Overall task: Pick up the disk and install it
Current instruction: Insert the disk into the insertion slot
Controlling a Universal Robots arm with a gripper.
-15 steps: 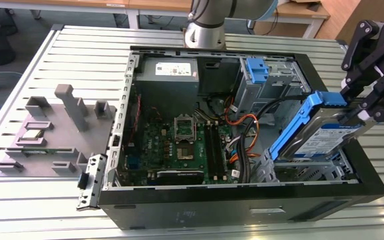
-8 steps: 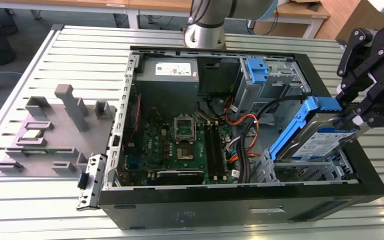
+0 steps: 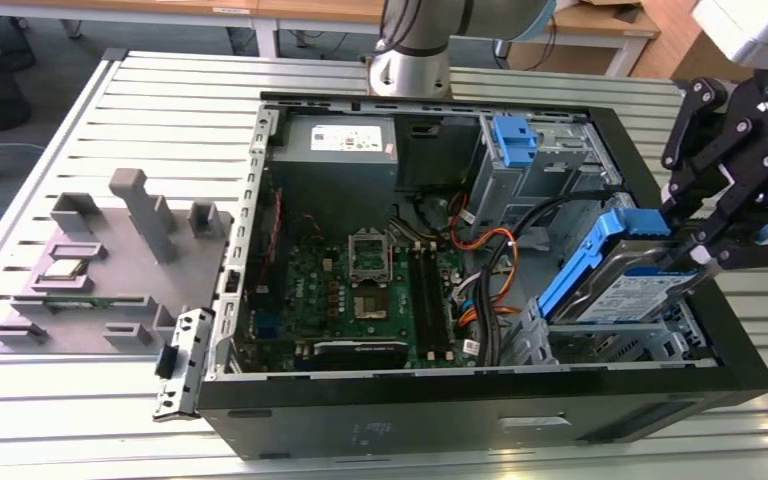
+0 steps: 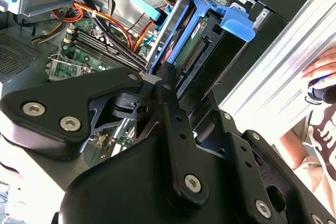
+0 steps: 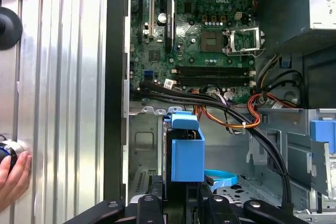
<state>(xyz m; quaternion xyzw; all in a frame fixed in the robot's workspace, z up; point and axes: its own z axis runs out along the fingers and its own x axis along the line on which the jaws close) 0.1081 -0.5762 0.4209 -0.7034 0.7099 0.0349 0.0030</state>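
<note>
The disk (image 3: 631,290) is a silver drive with a blue-and-white label and blue plastic rails. It stands tilted over the drive cage (image 3: 624,345) in the open computer case, at the exterior view's right. My gripper (image 3: 694,258) is shut on its raised upper end, one finger on each side. In the first wrist view the disk's blue rail (image 5: 187,153) sticks out from between my fingers (image 5: 152,205), above the metal bay floor. In the second wrist view the disk (image 4: 202,51) runs on from my gripper (image 4: 191,85) toward the case wall, connector edge showing.
The case (image 3: 491,400) holds a motherboard (image 3: 371,280), a grey power-supply box (image 3: 344,140), black and orange cables (image 3: 491,250), and a lighter-blue bracket (image 3: 515,135) in the upper bay. A grey fixture (image 3: 104,260) lies on the slatted table. A person's hand (image 5: 13,171) rests beside the case.
</note>
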